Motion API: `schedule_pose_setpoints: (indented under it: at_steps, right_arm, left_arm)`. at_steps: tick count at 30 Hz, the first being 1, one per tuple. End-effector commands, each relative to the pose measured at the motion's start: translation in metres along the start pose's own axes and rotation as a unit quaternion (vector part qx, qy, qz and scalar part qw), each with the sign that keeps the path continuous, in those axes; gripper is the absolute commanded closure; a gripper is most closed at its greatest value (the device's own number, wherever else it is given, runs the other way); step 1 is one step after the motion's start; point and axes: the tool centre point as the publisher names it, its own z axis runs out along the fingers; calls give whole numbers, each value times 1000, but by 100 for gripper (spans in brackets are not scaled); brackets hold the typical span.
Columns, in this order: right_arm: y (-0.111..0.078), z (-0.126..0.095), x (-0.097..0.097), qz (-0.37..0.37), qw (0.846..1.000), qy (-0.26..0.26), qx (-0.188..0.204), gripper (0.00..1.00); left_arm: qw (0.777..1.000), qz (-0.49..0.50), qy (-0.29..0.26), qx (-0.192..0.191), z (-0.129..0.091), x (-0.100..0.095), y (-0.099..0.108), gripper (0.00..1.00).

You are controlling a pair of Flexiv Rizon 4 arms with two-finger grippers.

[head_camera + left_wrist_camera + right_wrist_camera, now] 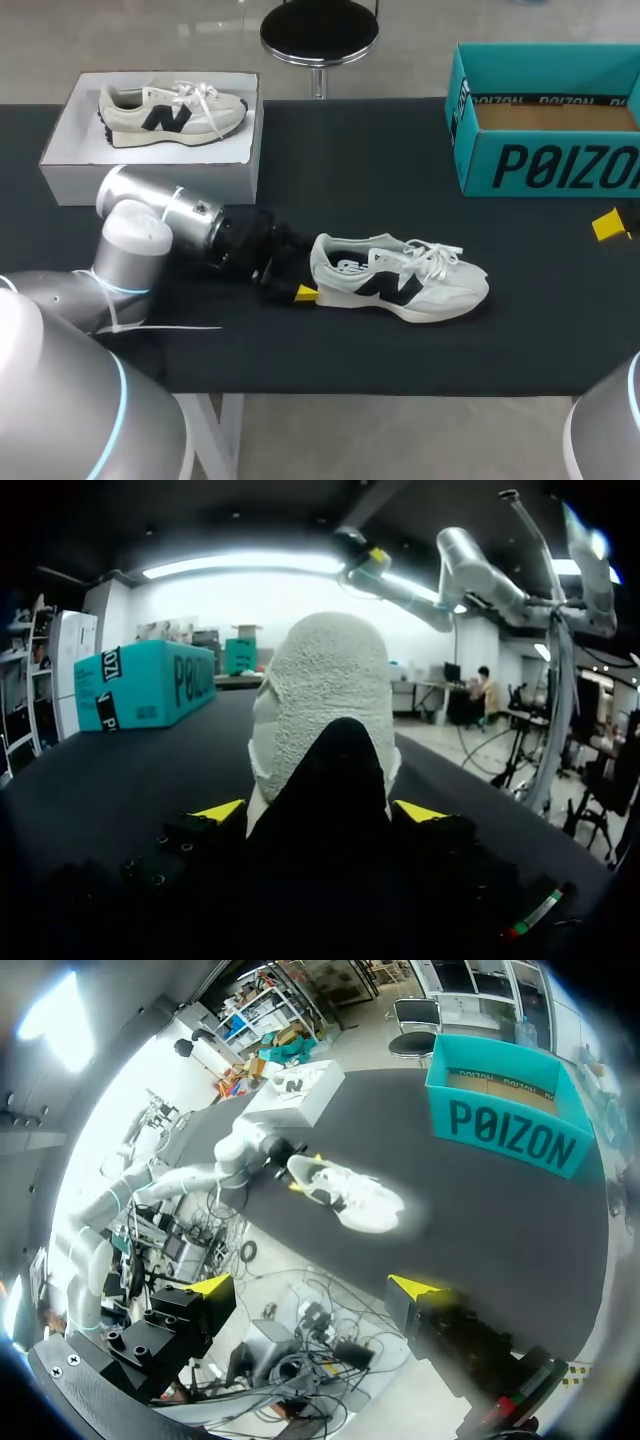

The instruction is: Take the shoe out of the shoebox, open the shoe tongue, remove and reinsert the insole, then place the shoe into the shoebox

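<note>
A cream sneaker with a dark side logo and white laces lies on its sole mid-table, toe pointing right. My left gripper is at its heel. In the left wrist view the cream-and-black heel fills the gap between the wide-apart fingers, and no clear squeeze shows. The teal shoebox stands empty at the back right. My right gripper hangs high off the table's right side, open and empty, looking down on the sneaker. Only one yellow fingertip of it shows in the head view.
A white box at the back left holds a second, matching sneaker. The black tabletop runs between the two boxes. In the left wrist view the teal shoebox sits ahead of the heel, off to one side.
</note>
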Motion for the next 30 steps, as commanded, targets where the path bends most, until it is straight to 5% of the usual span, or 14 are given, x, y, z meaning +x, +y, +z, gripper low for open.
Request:
schedule_pose_setpoints:
  at_steps: [1,25,30]
  right_arm:
    - [-6,0,1,0,1000,-2,-5,0]
    - [-6,0,1,0,1000,-2,-5,0]
    - [56,-10,17,-18,994,-84,66,0]
  left_arm:
    - [1000,3,-5,-11,4,0,-1,100]
    - [1000,3,-5,-11,4,0,-1,100]
    - [1000,3,-5,-11,4,0,-1,100]
